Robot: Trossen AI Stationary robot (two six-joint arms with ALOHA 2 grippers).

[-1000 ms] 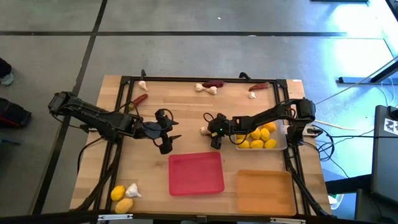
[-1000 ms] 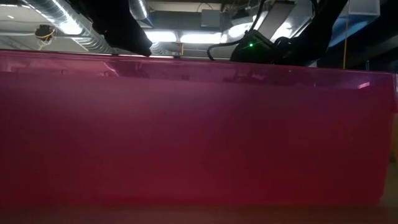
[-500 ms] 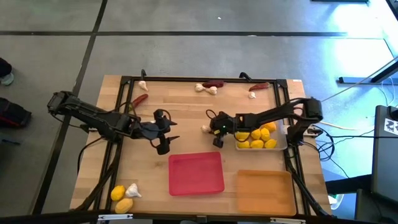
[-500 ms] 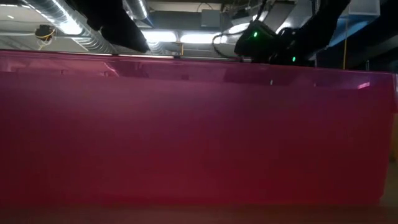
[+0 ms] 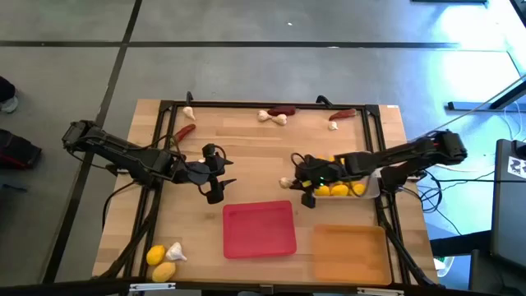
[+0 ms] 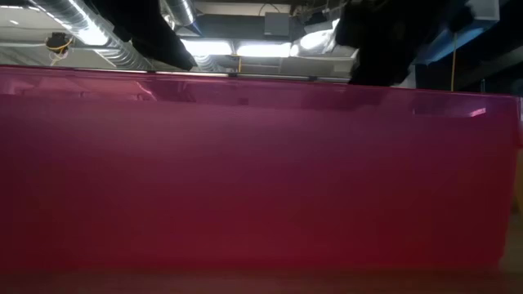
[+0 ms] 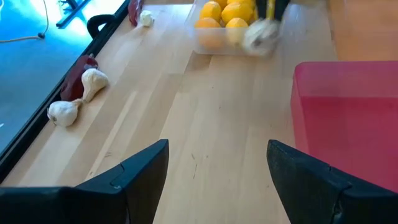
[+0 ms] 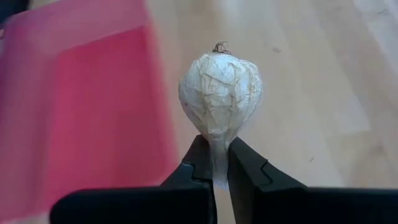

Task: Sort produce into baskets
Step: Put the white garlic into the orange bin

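Grey floor surrounds the pale wooden worktop [image 5: 246,148], where three trays sit toward the near edge and right side. Over the last second the right gripper [image 5: 297,182] has closed its jaws on the stem of a whitish papery garlic bulb [image 8: 220,93] and drawn back from mid-worktop toward the clear translucent tray [image 5: 371,191] of yellow-orange lemon-like ovals [image 5: 339,190]. The bulb now appears clear of the wood, near the far right corner of the shallow red rectangular tray [image 5: 259,228]. So one pick looks done and the carry is under way; the translucent orange tray [image 5: 349,251] at the near right corner is empty and seems the likelier home. The left gripper [image 5: 215,174] has stayed hovering left of centre, jaws spread wide and empty. Dark red chili peppers [image 5: 184,131] and more garlic wait along the far edge.
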